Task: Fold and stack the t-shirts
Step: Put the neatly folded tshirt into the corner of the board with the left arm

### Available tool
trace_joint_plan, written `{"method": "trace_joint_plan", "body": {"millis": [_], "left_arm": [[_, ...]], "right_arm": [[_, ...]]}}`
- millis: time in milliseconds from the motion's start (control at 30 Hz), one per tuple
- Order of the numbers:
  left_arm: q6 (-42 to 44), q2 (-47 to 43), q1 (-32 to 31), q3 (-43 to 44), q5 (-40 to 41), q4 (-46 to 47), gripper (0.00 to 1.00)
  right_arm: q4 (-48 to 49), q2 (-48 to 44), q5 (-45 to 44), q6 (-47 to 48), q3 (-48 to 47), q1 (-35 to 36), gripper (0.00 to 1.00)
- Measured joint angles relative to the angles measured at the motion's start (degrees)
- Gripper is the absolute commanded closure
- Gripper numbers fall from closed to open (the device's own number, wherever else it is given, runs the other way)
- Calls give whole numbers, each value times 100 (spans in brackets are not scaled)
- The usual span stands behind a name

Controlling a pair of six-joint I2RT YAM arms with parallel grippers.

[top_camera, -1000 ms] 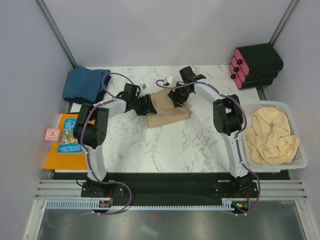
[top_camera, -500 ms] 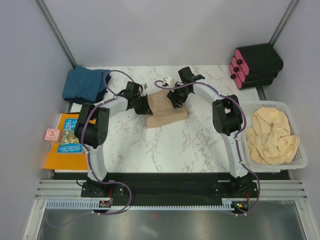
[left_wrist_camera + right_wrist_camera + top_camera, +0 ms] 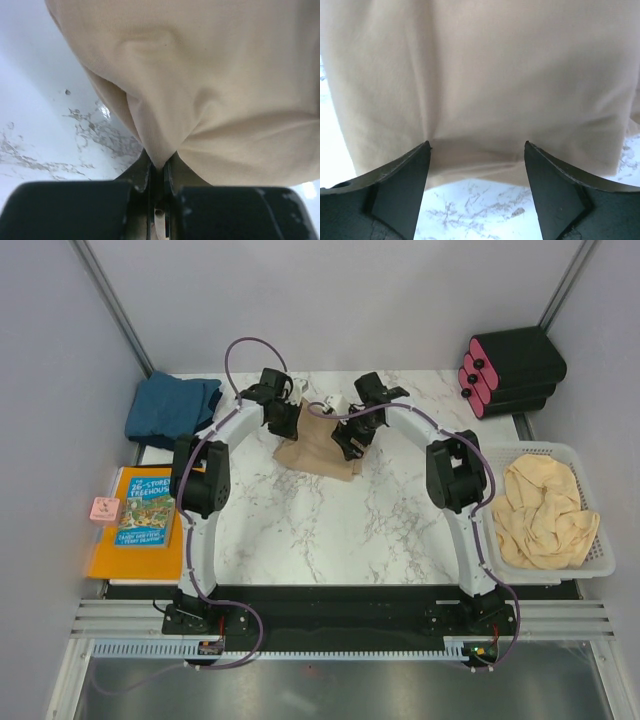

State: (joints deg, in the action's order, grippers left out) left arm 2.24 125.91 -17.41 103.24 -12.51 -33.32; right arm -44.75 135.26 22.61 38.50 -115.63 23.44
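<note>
A folded tan t-shirt [image 3: 318, 448] lies at the back middle of the marble table. My left gripper [image 3: 283, 420] is shut on its left edge; in the left wrist view [image 3: 158, 167] cloth [image 3: 210, 90] is pinched between the jaws and pulled up. My right gripper [image 3: 350, 443] is open over the shirt's right side; in the right wrist view [image 3: 477, 150] the jaws stand wide apart over the cloth's [image 3: 485, 75] edge. A folded teal-blue t-shirt [image 3: 172, 408] lies at the back left. A crumpled pale beige t-shirt [image 3: 542, 512] fills the white basket [image 3: 602, 565].
An orange-and-blue picture book [image 3: 136, 521] and a small pink box [image 3: 103, 509] lie at the left edge. A black case with pink caps [image 3: 510, 370] stands at the back right.
My left gripper has swung back, dragging the tan shirt's left edge with it. The shirt now lies narrower and skewed. My right gripper has stayed near the shirt's right side.
</note>
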Motion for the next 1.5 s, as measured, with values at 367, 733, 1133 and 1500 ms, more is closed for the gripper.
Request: {"method": "trace_joint_plan", "body": {"millis": [367, 733, 1133, 1500], "left_arm": [[732, 291, 157, 306, 245, -216, 98], [1370, 809, 380, 1473, 710, -629, 98], [2079, 1145, 973, 2411, 1290, -1001, 98], [3182, 1150, 1617, 2813, 1486, -1091, 98]], "right_arm": [[-103, -1003, 184, -245, 52, -702, 2], [-28, -1434, 96, -245, 634, -905, 3], [-35, -1749, 46, -227, 1051, -1027, 4], [-24, -1996, 37, -229, 1281, -1027, 4]]}}
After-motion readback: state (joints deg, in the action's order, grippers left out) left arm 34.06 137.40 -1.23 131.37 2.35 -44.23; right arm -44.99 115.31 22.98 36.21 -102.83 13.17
